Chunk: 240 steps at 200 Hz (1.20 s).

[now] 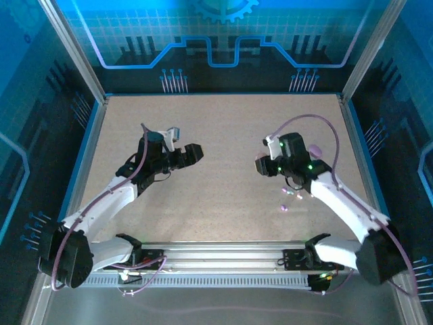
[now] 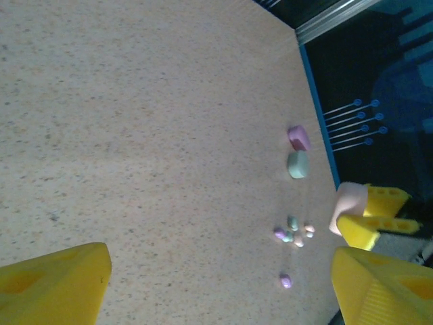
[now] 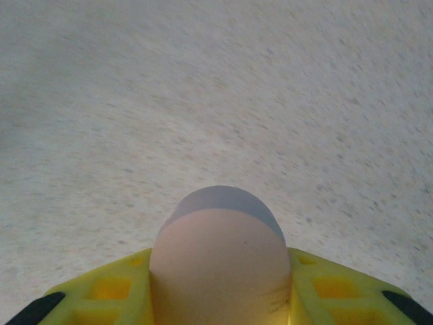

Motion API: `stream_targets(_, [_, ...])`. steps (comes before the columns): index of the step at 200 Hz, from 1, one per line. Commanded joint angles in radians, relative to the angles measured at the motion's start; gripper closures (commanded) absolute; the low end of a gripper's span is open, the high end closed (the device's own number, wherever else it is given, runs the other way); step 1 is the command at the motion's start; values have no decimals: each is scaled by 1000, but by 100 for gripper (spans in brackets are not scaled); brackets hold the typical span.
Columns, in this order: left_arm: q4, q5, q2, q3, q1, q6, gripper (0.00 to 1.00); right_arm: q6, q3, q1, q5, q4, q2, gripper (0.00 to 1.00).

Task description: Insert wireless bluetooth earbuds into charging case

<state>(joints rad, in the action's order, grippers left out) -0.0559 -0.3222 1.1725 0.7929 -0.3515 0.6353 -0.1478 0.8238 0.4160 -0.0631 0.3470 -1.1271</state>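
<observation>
**Overhead view.** Both arms reach inward over the speckled worktop (image 1: 223, 115). The left tool (image 1: 196, 153) and the right tool (image 1: 260, 164) face each other and are well apart.

**Left tool.** In the left wrist view its two yellow fingers (image 2: 57, 284) are spread wide. Nothing lies between them and they grip nothing.

**Right tool.** It is closed on a pale pink case (image 3: 220, 264). In the right wrist view the oval body is pinched on both flanks by the yellow fingers (image 3: 101, 294). Its rounded end sticks out past the fingertips and shows a greyish-lavender band along the far edge. The case is held above the worktop. Whether its lid is open or closed cannot be told.

**Earbuds.** The earbuds (image 2: 295, 233) lie on the worktop in a tight cluster of tiny purple, teal and pale pieces. A single purple earbud (image 2: 285, 280) lies apart from the cluster. From overhead, all of these pieces sit right of centre, just beside the right forearm and nearer the arm bases than the right tool. None of them is in a case or in a tool.

**Other items.** In the left wrist view a purple-pink case (image 2: 298, 137) and a teal case (image 2: 297, 164) rest just beside each other. They lie beyond the cluster, near the worktop's blue-trimmed edge.
</observation>
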Motion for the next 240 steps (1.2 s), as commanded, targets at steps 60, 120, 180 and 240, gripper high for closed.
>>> stream_targets(60, [7,-137,44,198,-187,29,20,319,-171,166,-96,-296,290,76])
stream_targets(120, [-23,-166,177,320,-336,-22,31,427,-189,218,-80,-365,288,77])
stream_targets(180, [-66,-143,257,373,-368,-32,43,423,-190,222,-83,-396,262,76])
stream_targets(240, [-144,-139,285,408,-376,-72,58,384,-173,222,-38,-434,230,75])
